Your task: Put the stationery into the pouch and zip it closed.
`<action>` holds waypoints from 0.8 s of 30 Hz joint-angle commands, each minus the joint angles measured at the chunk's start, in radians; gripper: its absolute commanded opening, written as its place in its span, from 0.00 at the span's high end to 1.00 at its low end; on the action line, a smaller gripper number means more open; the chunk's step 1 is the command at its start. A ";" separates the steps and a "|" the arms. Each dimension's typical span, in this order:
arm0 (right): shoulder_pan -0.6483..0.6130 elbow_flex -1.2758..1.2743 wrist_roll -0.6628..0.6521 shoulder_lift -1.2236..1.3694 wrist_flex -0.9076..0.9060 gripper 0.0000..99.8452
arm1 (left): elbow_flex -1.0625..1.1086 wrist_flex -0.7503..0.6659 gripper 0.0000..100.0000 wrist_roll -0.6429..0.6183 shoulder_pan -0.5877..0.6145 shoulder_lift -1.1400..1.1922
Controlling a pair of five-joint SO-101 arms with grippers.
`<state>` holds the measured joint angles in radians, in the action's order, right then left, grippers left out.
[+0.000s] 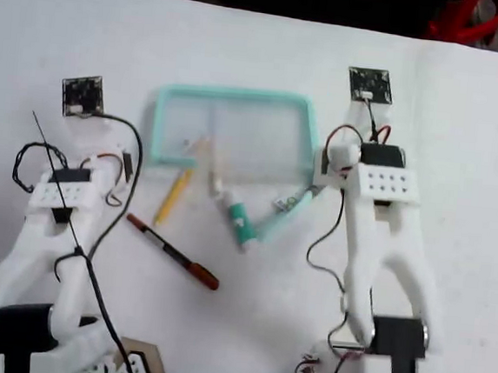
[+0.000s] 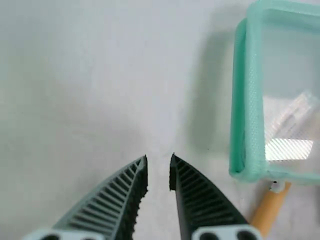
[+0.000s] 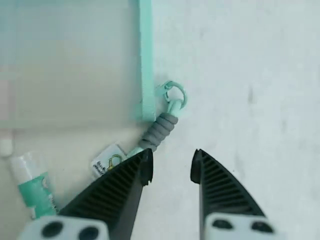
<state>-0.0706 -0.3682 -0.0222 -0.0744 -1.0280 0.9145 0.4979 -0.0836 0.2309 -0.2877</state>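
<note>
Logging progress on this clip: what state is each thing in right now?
pouch: flat on table, zip unclear.
red marker: on table, outside pouch.
yellow pencil: on table, at pouch's edge.
white-teal tube: on table, outside pouch.
left gripper: open, empty.
right gripper: open, empty.

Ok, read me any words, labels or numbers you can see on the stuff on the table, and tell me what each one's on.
Nothing can be read clearly.
Small white tag beside a corner of the pouch: printed marks, too small to read.
Green and white tube: label too blurred to read.
Red marker and yellow pencil: no lettering I can make out.
</note>
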 commanded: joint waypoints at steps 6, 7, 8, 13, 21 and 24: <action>0.035 0.236 0.002 0.278 0.070 0.87 | 0.011 -0.017 0.91 -0.012 0.008 -0.010; 0.033 0.258 0.002 0.305 0.070 0.87 | 0.011 -0.017 0.91 -0.012 0.008 -0.010; 0.033 0.278 0.002 0.328 0.070 0.87 | 0.011 -0.017 0.91 -0.012 0.008 -0.010; 0.038 0.344 0.002 0.404 0.070 0.87 | 0.011 -0.020 0.91 -0.011 0.002 -0.010; 0.038 0.390 0.002 0.437 0.084 0.87 | 0.012 -0.025 0.91 -0.009 0.001 -0.008; 0.027 0.391 0.002 0.469 0.084 0.87 | 0.012 -0.025 0.91 -0.009 0.001 -0.008</action>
<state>-0.0445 -0.0215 -0.0207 0.3905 -0.9559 0.9329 0.4933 -0.0882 0.2309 -0.2877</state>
